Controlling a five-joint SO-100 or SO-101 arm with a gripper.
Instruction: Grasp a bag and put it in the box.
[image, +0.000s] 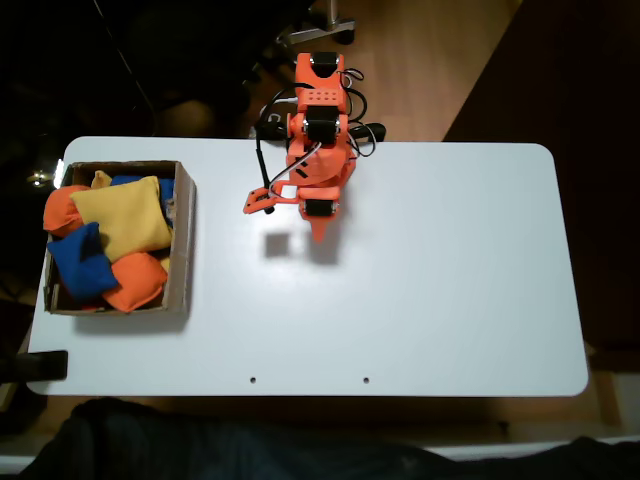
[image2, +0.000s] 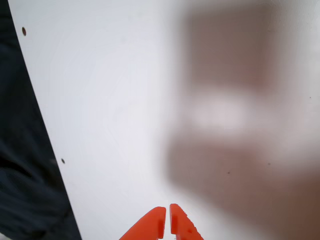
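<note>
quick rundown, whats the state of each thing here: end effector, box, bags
end effector: shut, holding nothing, over bare table
box: open-topped, near the table's left end in the fixed view, piled with beanbags
blue bag: lying in the box
yellow bag: on top of the pile
orange bags: in the box

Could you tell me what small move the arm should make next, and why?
Probably none beyond resting: the gripper looks shut and empty over bare table, and the bag already lies in the box among the other beanbags.
</note>
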